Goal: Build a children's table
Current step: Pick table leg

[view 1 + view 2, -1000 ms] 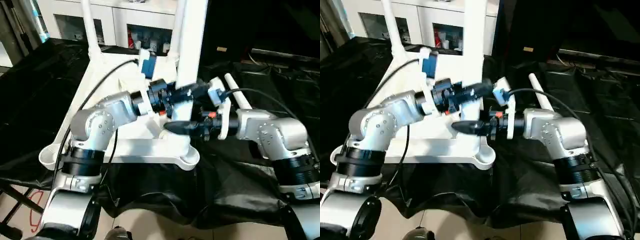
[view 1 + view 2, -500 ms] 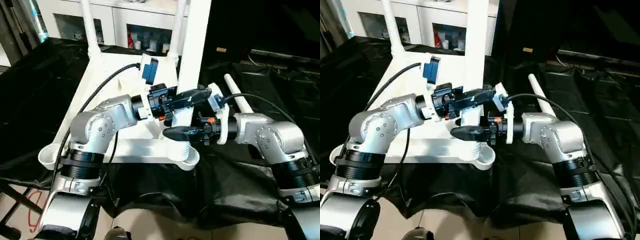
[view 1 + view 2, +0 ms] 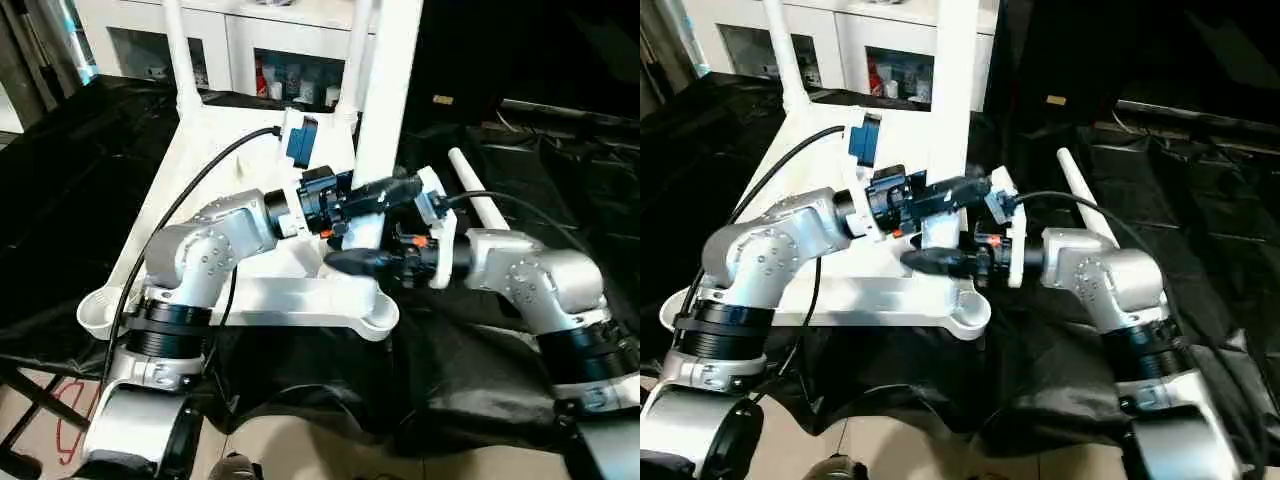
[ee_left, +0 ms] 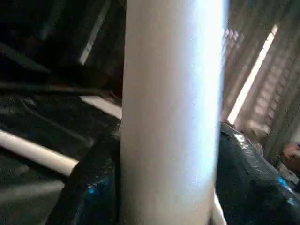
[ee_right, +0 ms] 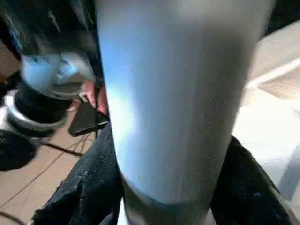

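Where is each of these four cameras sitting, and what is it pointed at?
Left and right eye views: on the head, looking down over both silver forearms at the upturned tabletop.
Left wrist view: along the left pincer, facing the upright leg.
Right wrist view: along the right pincer, same leg.
Shared: that leg.

Upturned tabletop [image 3: 240, 300] at centre on the black sheet [image 3: 60, 200], two legs [image 3: 178, 50] upright at its 12 o'clock corners, third leg [image 3: 385, 90] upright at 4 o'clock, loose leg [image 3: 478, 195] flat at 3 o'clock, cabinet [image 3: 240, 40] behind at 12.
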You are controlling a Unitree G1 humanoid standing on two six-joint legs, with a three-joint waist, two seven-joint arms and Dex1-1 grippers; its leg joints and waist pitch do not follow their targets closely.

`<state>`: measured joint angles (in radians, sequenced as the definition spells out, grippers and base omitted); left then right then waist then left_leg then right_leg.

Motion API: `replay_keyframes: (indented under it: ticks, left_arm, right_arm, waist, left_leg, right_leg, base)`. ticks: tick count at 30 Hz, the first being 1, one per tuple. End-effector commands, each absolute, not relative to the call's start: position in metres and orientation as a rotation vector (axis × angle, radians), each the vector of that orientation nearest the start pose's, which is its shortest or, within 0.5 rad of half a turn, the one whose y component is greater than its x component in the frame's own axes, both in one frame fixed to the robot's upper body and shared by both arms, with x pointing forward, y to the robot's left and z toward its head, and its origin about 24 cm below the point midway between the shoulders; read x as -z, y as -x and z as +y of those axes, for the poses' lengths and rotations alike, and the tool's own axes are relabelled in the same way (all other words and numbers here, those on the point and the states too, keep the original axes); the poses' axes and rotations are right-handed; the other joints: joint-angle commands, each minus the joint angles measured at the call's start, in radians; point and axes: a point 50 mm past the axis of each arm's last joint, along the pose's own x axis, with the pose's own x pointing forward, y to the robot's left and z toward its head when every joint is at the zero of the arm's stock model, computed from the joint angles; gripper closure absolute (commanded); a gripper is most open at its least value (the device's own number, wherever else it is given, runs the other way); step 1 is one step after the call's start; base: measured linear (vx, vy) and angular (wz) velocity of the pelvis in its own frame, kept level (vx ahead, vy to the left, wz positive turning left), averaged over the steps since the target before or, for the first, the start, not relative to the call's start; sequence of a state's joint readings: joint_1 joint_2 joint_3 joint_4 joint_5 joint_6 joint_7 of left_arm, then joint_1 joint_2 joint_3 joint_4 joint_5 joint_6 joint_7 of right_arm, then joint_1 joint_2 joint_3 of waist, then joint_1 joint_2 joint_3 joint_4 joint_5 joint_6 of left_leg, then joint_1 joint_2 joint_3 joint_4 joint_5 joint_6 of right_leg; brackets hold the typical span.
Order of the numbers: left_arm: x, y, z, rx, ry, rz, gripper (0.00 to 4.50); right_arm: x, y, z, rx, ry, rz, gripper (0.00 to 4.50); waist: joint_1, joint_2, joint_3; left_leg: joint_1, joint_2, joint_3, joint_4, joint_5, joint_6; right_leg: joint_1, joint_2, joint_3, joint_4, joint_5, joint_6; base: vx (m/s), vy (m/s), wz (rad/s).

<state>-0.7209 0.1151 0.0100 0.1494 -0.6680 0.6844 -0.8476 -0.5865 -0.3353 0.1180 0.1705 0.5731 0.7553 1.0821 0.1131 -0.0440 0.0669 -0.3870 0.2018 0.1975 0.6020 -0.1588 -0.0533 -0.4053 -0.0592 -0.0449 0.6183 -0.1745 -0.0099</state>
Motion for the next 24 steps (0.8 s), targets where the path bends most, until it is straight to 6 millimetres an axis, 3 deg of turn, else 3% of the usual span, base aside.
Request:
replay_keyframes:
  ticks: [1, 7, 14, 17, 19, 20, 23, 24]
  left_arm:
    - [-0.196, -0.323, 0.062, 1.296, 0.445, -0.069, 1.42]
    - [-0.215, -0.338, 0.073, 1.097, 0.669, -0.246, 1.42]
    - [-0.216, -0.341, 0.097, 1.004, 0.614, -0.302, 1.42]
    - [-0.200, -0.345, 0.109, 0.911, 0.434, -0.237, 1.42]
    - [-0.179, -0.344, 0.118, 0.885, 0.209, -0.154, 1.42]
    - [-0.168, -0.341, 0.121, 0.896, 0.092, -0.110, 1.42]
    - [-0.150, -0.332, 0.124, 0.971, -0.105, -0.037, 1.42]
    - [-0.149, -0.331, 0.124, 0.976, -0.114, -0.031, 1.42]
  right_arm:
    - [-0.119, -0.308, -0.112, -1.307, -0.303, 0.338, 2.57]
    - [-0.122, -0.317, -0.109, -1.166, -0.369, 0.200, 2.58]
    - [-0.117, -0.323, -0.110, -0.991, -0.306, 0.129, 2.59]
    - [-0.112, -0.329, -0.113, -0.877, -0.210, 0.107, 2.59]
    - [-0.109, -0.334, -0.118, -0.767, -0.167, 0.092, 2.59]
    - [-0.108, -0.336, -0.120, -0.723, -0.163, 0.088, 2.59]
    - [-0.106, -0.337, -0.124, -0.677, -0.139, 0.084, 2.59]
    - [-0.106, -0.337, -0.124, -0.675, -0.139, 0.084, 2.59]
  waist:
    - [0.000, 0.004, -0.084]
    - [0.002, 0.005, -0.085]
    - [-0.003, 0.011, -0.084]
    - [-0.007, 0.013, -0.082]
    - [-0.010, 0.017, -0.081]
    - [-0.015, 0.006, -0.082]
    - [-0.014, 0.018, -0.082]
    - [-0.016, 0.010, -0.082]
  left_leg:
    - [0.024, 0.027, -0.017, -0.061, -0.155, -0.016]
    - [0.024, 0.026, -0.016, -0.059, -0.165, -0.019]
    - [0.026, 0.024, -0.018, -0.063, -0.167, -0.029]
    - [0.028, 0.027, -0.020, -0.067, -0.185, -0.040]
    - [0.031, 0.028, -0.022, -0.071, -0.197, -0.050]
    - [0.031, 0.028, -0.021, -0.073, -0.206, -0.056]
    - [0.033, 0.029, -0.022, -0.074, -0.205, -0.059]
    - [0.032, 0.029, -0.020, -0.075, -0.198, -0.057]
  right_leg:
    - [0.054, -0.072, 0.036, -0.065, -0.148, -0.196]
    - [0.054, -0.074, 0.036, -0.066, -0.148, -0.205]
    - [0.053, -0.068, 0.035, -0.066, -0.147, -0.180]
    - [0.048, -0.070, 0.036, -0.068, -0.181, -0.155]
    - [0.044, -0.069, 0.036, -0.070, -0.212, -0.133]
    - [0.045, -0.070, 0.038, -0.071, -0.230, -0.121]
    - [0.041, -0.071, 0.039, -0.069, -0.212, -0.131]
    - [0.042, -0.069, 0.039, -0.063, -0.197, -0.132]
  base:
    - [0.000, 0.000, 0.00]
    - [0.000, 0.000, 0.00]
    - [0.000, 0.000, 0.00]
    - [0.000, 0.000, 0.00]
    - [0.000, 0.000, 0.00]
    - [0.000, 0.000, 0.00]
    - [0.000, 0.000, 0.00]
    - [0.000, 0.000, 0.00]
